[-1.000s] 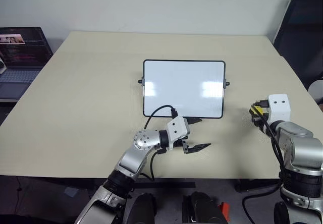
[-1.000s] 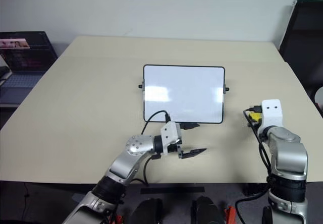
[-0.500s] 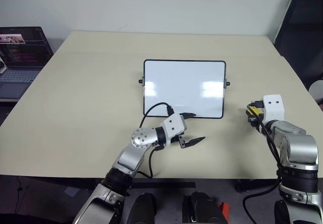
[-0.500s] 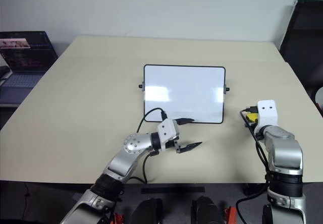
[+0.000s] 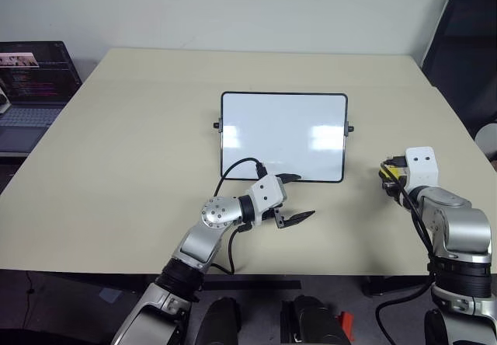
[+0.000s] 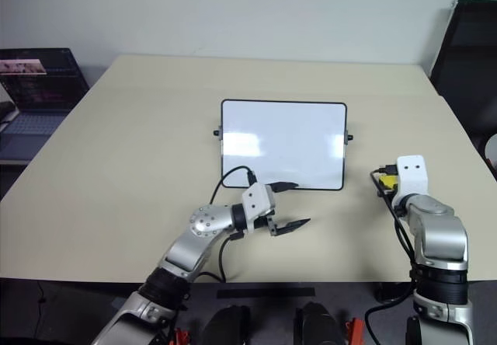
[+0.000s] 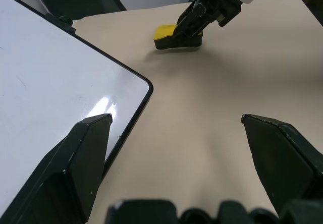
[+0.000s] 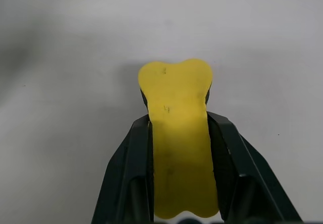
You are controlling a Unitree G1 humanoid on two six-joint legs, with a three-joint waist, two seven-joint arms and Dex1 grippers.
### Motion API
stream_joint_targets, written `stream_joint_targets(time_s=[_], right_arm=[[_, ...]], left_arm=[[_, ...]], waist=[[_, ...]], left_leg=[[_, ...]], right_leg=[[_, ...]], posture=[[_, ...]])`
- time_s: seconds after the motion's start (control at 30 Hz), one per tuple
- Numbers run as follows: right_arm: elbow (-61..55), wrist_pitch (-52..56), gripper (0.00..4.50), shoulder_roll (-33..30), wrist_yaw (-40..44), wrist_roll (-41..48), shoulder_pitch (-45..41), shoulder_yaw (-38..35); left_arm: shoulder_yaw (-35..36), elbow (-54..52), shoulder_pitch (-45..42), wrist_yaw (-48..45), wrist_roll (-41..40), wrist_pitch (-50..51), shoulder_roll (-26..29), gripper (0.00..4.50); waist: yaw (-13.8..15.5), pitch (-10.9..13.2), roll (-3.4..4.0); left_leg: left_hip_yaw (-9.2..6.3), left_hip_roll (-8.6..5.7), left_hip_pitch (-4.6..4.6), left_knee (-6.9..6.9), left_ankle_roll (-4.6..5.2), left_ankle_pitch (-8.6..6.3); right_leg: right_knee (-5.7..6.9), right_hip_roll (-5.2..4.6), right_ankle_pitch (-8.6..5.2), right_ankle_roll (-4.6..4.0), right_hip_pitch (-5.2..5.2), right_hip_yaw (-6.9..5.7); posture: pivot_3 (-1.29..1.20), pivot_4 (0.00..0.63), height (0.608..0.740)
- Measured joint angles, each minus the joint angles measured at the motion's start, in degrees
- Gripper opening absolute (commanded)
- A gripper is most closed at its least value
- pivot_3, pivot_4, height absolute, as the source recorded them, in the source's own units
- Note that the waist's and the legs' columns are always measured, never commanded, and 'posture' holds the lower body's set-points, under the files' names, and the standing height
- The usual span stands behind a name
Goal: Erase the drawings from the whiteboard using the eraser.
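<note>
Eraser (image 8: 179, 133) is the yellow block with a black underside, and it's pinched between the two black fingers of the right claw (image 8: 179, 148), sitting low over the beige counter (image 5: 140, 127) off to the right of the whiteboard (image 5: 283, 135). Whiteboard stands tilted up mid-counter, black frame, little knobs on the short sides, surface looks pretty much blank and glossy from the head views. Left claw (image 5: 291, 199) is spread wide with nothing in it, just beside the board's near right corner, one finger (image 7: 83, 153) over the board's edge. Laptop (image 5: 31, 88) sits off past the counter's left side.
</note>
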Motion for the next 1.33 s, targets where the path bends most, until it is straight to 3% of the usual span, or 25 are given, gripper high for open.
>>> stream_joint_targets(time_s=[0.03,0.13,0.3,0.6,0.73,0.87,0.97,1.07,1.17,1.33], right_arm=[[0.0,0.0,1.82,0.0,-0.1,0.1,0.0,0.0],[0.0,0.1,2.65,0.0,-0.2,0.3,0.0,0.0],[0.1,0.1,4.48,0.0,-0.3,0.8,0.0,0.0],[1.1,0.0,4.48,-0.3,-1.3,1.6,-0.5,0.2],[1.1,-2.2,4.48,-1.2,-2.5,1.3,-0.5,1.2],[-0.7,-8.2,4.48,-0.1,-6.1,0.8,-0.6,-0.5],[-1.2,-19.6,4.48,1.0,-10.4,-0.7,-0.2,-3.0],[0.4,-31.2,4.48,2.2,-12.7,-1.9,1.7,-3.4],[1.0,-41.5,4.48,2.9,-15.1,-4.0,7.1,-2.5],[1.2,-46.4,4.48,4.6,-18.8,-5.6,17.7,-5.4]], left_arm=[[0.0,0.0,0.0,0.0,0.0,0.0,0.0,4.50],[0.0,0.0,0.0,0.0,0.0,0.0,0.0,4.50],[0.0,0.0,0.0,0.0,0.0,0.0,0.0,4.50],[0.0,0.0,0.0,0.1,0.0,0.0,-0.1,4.50],[3.1,-1.5,0.0,2.5,-2.8,5.7,-1.3,4.50],[13.3,-7.6,-1.0,14.0,-3.9,12.2,-1.5,4.50],[20.5,-10.9,-0.4,21.2,-2.1,12.0,1.6,4.50],[22.8,-10.4,1.9,27.4,1.6,10.9,2.1,4.50],[24.2,-8.5,3.8,34.7,6.2,8.6,2.5,4.50],[31.5,-4.2,5.6,47.0,8.1,8.3,1.5,4.50]], waist=[[0.0,0.0,0.00],[0.0,0.0,0.00],[0.0,0.0,0.00],[0.0,0.0,0.00],[0.0,0.0,0.00],[-0.2,0.0,0.00],[-0.3,0.0,0.03],[0.0,0.0,0.02],[0.5,0.0,0.00],[0.4,-0.1,-0.01]], left_leg=[[0.00,0.00,0.00,0.00,0.00,0.00],[0.00,0.00,0.00,0.00,0.00,0.00],[0.00,0.00,0.00,0.01,0.00,0.00],[0.00,0.00,0.00,0.02,0.00,0.00],[0.00,0.01,0.00,0.03,0.00,0.00],[-0.09,0.03,0.01,0.04,0.00,0.00],[-0.07,0.03,0.06,0.00,-0.01,0.00],[-0.02,0.02,0.06,0.01,-0.01,0.00],[0.03,-0.01,0.01,0.03,-0.01,0.00],[-0.04,0.02,0.04,0.04,-0.01,0.00]], right_leg=[[0.00,0.00,0.00,0.00,0.00,0.00],[0.00,0.00,0.00,0.00,0.00,0.00],[0.00,0.00,0.00,-0.01,0.00,0.00],[0.02,0.00,0.01,-0.02,0.00,0.00],[0.03,0.00,-0.01,0.01,0.00,-0.01],[0.06,0.04,-0.01,0.02,-0.01,0.02],[0.05,0.04,0.00,0.01,0.02,0.05],[0.02,-0.05,0.02,0.01,0.04,0.04],[0.02,-0.12,0.02,0.02,0.05,-0.04],[0.06,-0.14,0.03,0.02,0.05,0.01]], posture=[[0.00,0.150,0.740],[0.00,0.150,0.740],[0.00,0.150,0.740],[0.00,0.150,0.740],[0.00,0.150,0.740],[0.00,0.150,0.740],[0.00,0.150,0.740],[0.00,0.150,0.740],[0.00,0.150,0.740],[0.00,0.150,0.740]])
